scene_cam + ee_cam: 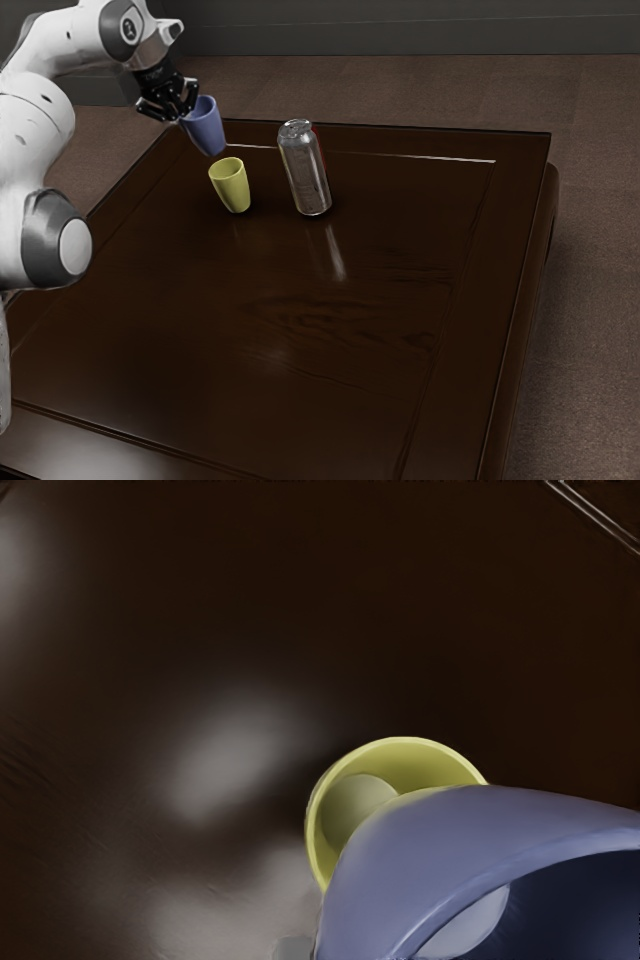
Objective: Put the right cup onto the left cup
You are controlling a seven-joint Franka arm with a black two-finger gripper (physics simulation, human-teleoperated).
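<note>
Smooth blue tapered cup, slightly tilted, raised near the table's far-left corner in the exterior view, pincer seemingly closed on its wall, upright yellow cup just below, silver can nearby, open wood toward the near edge.

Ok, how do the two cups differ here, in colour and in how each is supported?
Colour: the first cup is blue, the second cup yellow.
Support: the blue cup is held off the table in the jaws of the gripper, while the yellow cup stands on the table.
Both taper toward the base, and both have their open mouths facing up.
</note>
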